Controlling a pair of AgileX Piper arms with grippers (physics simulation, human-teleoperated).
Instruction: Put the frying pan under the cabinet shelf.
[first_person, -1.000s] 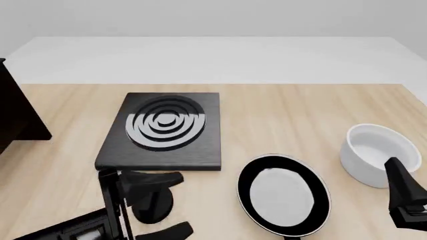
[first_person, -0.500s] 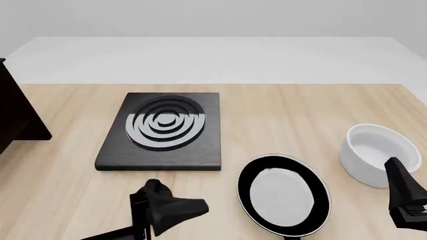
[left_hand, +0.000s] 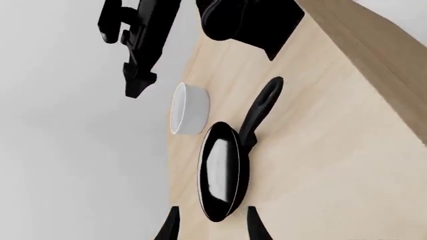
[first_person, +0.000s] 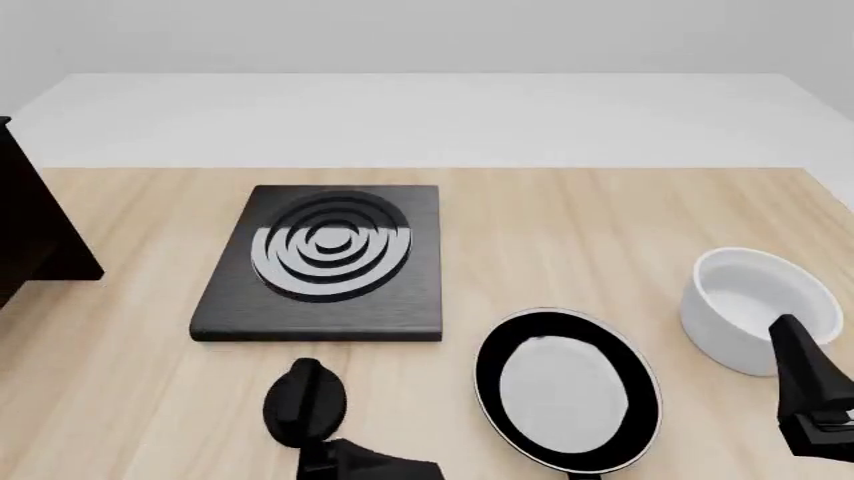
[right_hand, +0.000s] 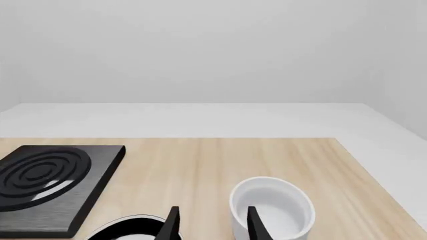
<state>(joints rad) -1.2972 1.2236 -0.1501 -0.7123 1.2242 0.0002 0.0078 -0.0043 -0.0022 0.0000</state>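
The frying pan (first_person: 567, 402) lies flat on the tabletop (first_person: 587, 240) near the front edge, between the stove plate (first_person: 327, 262) and the white bowl (first_person: 758, 308), well apart from the cabinet shelf (first_person: 38, 235) at far left. Left gripper (left_hand: 209, 227) faces the pan, jaws apart and empty, likely lining up a grasp. Right gripper (right_hand: 210, 224) hangs open, holding nothing.

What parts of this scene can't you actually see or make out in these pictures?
- Cabinet shelf: front view's left edge cuts it off, so the space under it is unseen.
- Pan handle: below the front view's bottom edge; shown only in the left wrist view.
- Left pincer: only its tips show in its wrist view.
- Right pincer: likewise.
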